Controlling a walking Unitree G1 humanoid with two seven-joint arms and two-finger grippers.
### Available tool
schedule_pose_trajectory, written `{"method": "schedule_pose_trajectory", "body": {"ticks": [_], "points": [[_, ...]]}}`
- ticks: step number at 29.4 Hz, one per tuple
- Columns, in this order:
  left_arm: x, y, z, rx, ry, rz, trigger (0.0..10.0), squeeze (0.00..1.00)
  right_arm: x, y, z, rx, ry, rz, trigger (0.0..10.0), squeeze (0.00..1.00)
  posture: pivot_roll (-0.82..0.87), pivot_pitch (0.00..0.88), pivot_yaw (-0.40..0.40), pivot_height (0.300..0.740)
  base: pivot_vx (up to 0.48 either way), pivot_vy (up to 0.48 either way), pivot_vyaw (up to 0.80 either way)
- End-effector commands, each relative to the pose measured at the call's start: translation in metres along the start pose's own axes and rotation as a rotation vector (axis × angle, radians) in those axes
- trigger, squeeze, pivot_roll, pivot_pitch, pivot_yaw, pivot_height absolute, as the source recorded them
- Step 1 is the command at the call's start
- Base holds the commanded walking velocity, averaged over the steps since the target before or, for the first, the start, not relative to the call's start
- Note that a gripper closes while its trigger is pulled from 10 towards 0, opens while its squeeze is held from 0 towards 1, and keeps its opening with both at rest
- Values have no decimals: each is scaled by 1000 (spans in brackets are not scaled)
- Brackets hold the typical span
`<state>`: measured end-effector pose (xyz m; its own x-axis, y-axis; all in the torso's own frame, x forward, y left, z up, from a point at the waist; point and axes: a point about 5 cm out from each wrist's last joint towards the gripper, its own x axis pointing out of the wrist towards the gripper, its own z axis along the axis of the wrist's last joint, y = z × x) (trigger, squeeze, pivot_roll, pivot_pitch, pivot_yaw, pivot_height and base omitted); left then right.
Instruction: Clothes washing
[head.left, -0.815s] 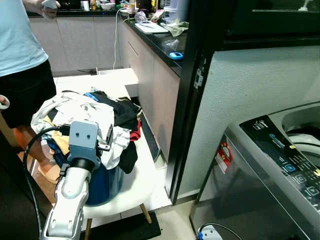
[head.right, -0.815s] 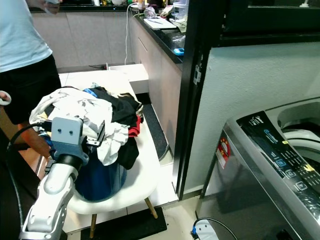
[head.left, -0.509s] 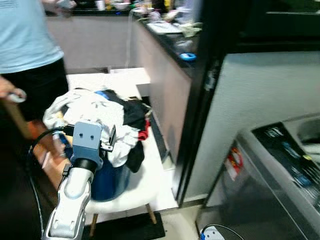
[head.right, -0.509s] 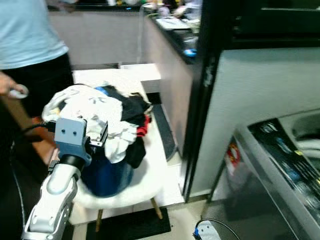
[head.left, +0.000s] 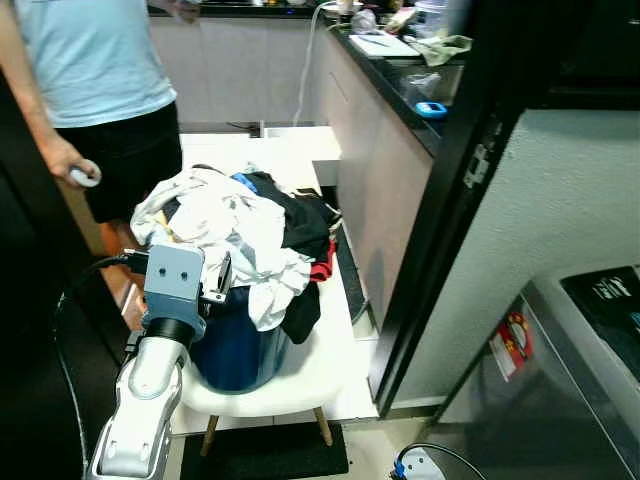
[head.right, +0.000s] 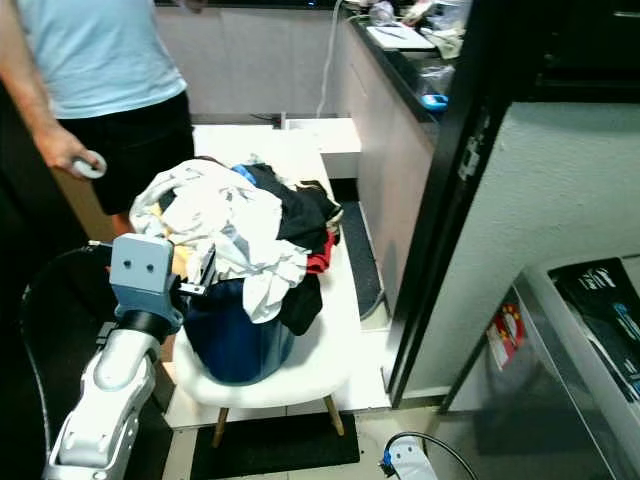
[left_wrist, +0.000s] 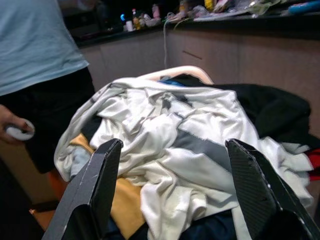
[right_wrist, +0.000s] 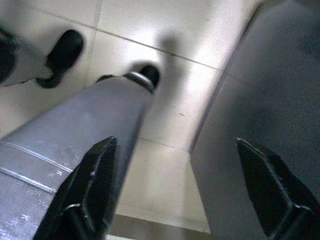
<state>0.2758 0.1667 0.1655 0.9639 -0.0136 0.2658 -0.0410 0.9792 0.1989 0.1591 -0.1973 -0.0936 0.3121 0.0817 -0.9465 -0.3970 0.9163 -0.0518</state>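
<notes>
In a kitchen, one white chair bears one heaped laundry basket; both grippers' fingers spread, empty.

We're looking at a pale tiled floor, a white chair on a dark mat, beige cabinets under a cluttered black tabletop, a black door frame, a textured grey wall

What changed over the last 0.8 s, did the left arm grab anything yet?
No grab. The head camera swung to the robot's left, so the washing machine slid toward the picture's right edge and the person came further into view. The left gripper stays open, poised just short of the laundry pile in the blue basket on the white chair. Nothing taken or released.
</notes>
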Motion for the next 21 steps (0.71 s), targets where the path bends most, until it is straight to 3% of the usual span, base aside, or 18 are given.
{"method": "schedule_pose_trajectory", "body": {"ticks": [1, 8, 16, 21], "points": [[-2, 2, -4, 8, 23, 10, 10000, 0, 0, -1, 3, 3, -11, -1, 10000, 0, 35, 0, -77, 740, 0, 0, 781], [-3, 2, -6, 8, 30, 13, 10000, 0, 0, 0, 4, 3, -14, 10, 10000, 0, 37, 0, -76, 740, 251, 0, 800], [-2, 2, -6, 4, 31, 13, 10000, 0, 0, -2, 3, 19, -8, -19, 10000, 0, 33, 0, -74, 740, 251, 0, 0], [-2, 12, -11, -24, 52, 73, 10000, 0, 0, -3, 2, 14, 0, -29, 10000, 0, 33, 0, -74, 740, 0, 0, 0]]}}
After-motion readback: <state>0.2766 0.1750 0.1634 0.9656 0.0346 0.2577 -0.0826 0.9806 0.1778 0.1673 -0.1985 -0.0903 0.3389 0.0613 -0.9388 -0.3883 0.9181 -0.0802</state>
